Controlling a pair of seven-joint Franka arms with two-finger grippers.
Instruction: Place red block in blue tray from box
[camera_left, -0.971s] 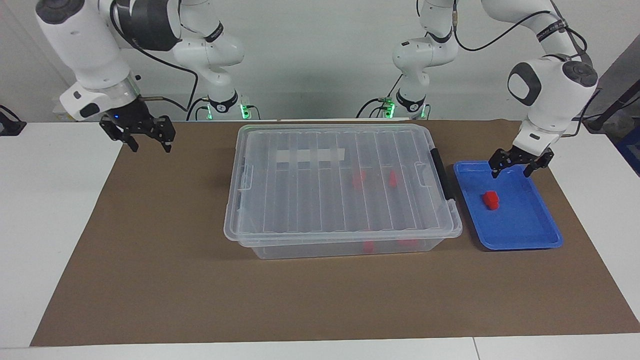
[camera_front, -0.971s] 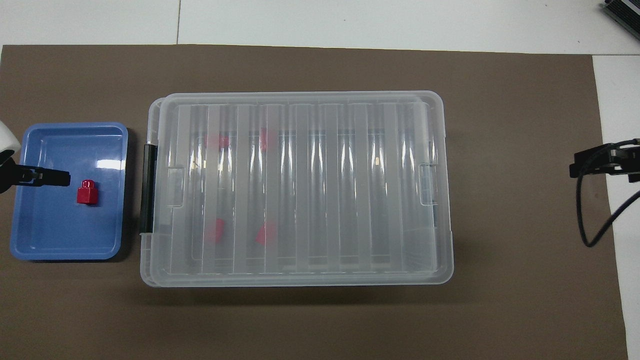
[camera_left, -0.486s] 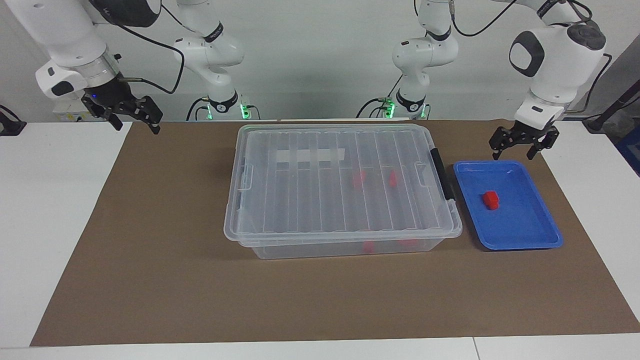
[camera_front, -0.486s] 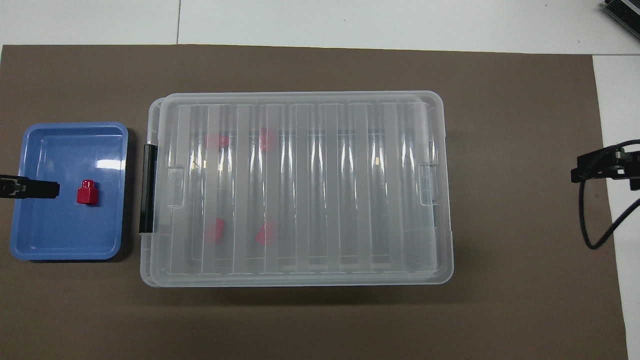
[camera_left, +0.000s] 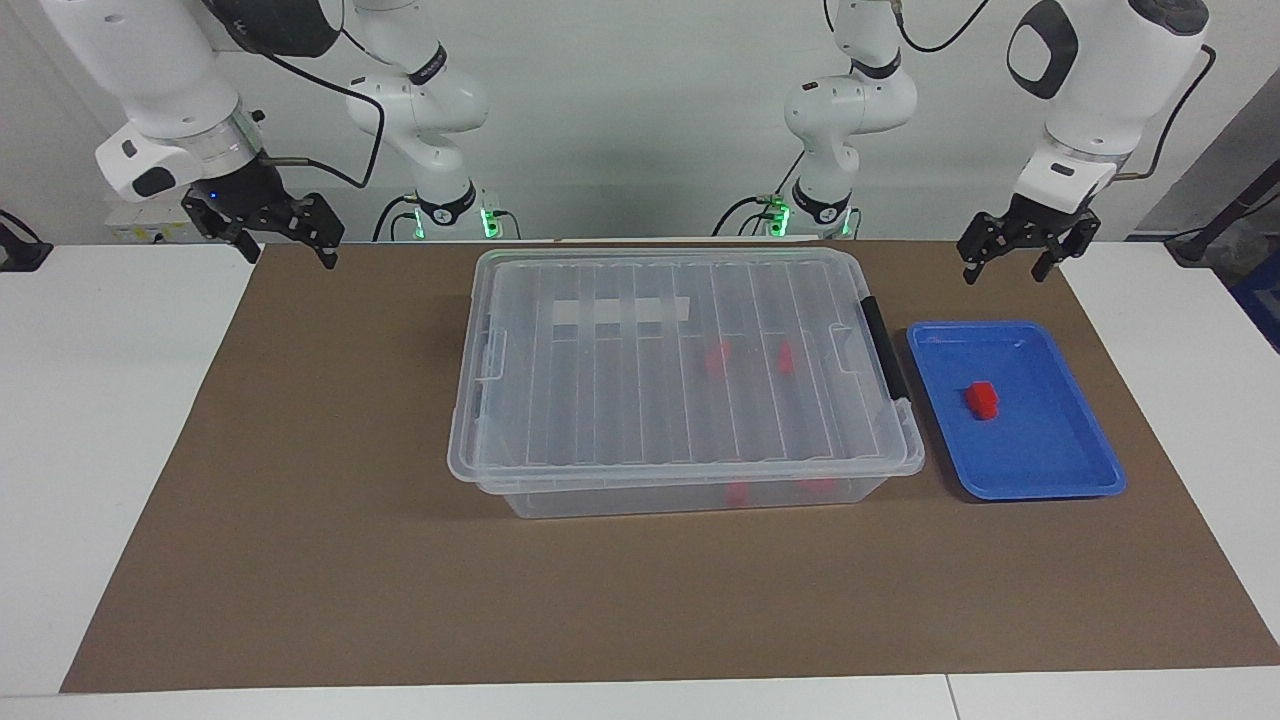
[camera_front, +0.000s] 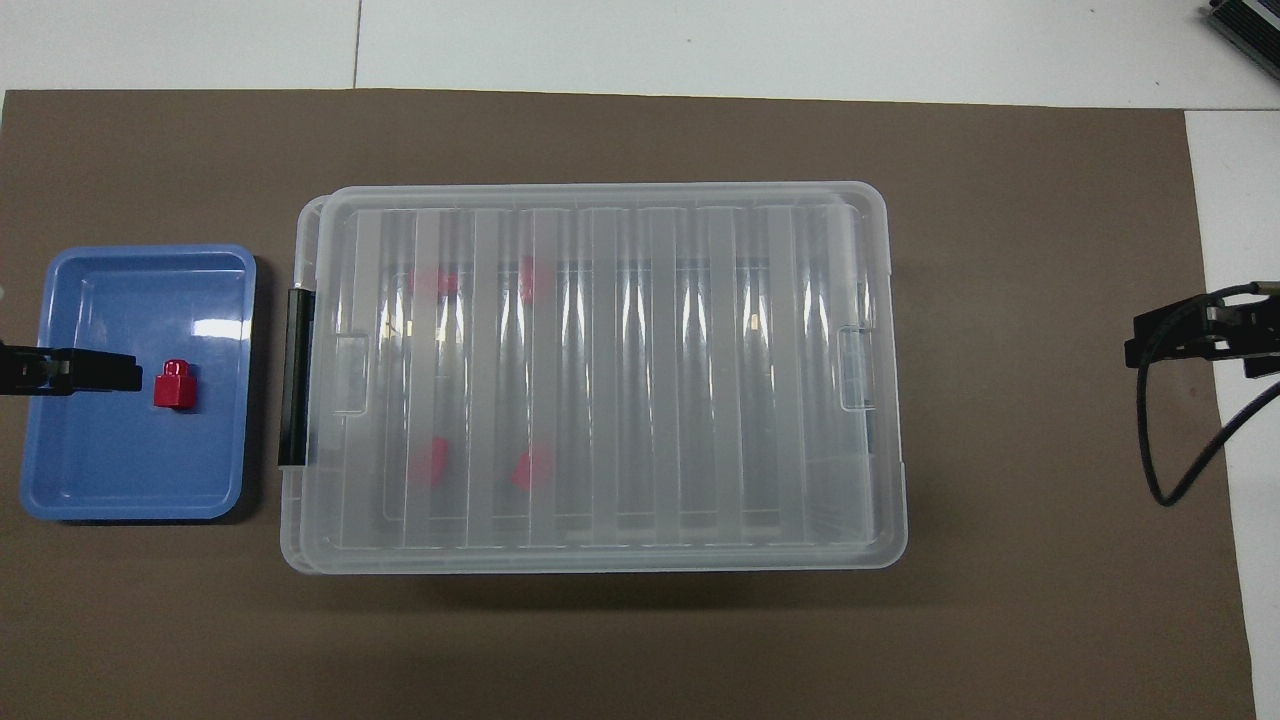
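Note:
A red block (camera_left: 982, 399) (camera_front: 174, 384) lies in the blue tray (camera_left: 1060, 470) (camera_front: 120, 480), which sits beside the box at the left arm's end of the table. The clear box (camera_left: 600, 400) (camera_front: 650, 380) stands mid-mat with its lid on. Four more red blocks (camera_left: 716, 358) (camera_left: 786, 357) show through the lid. My left gripper (camera_left: 1004, 275) (camera_front: 120, 372) hangs open and empty, high over the tray. My right gripper (camera_left: 290, 258) (camera_front: 1140, 345) is open and empty too, raised over the mat's edge at the right arm's end.
A brown mat (camera_left: 300, 500) (camera_front: 1050, 550) covers the middle of the white table. The box's black latch handle (camera_left: 884, 345) (camera_front: 295, 375) faces the tray. A black cable (camera_front: 1185, 450) loops down from the right gripper.
The left gripper has risen higher above the tray. The right gripper rose too, then shifted slightly toward the box. The block in the tray has not moved.

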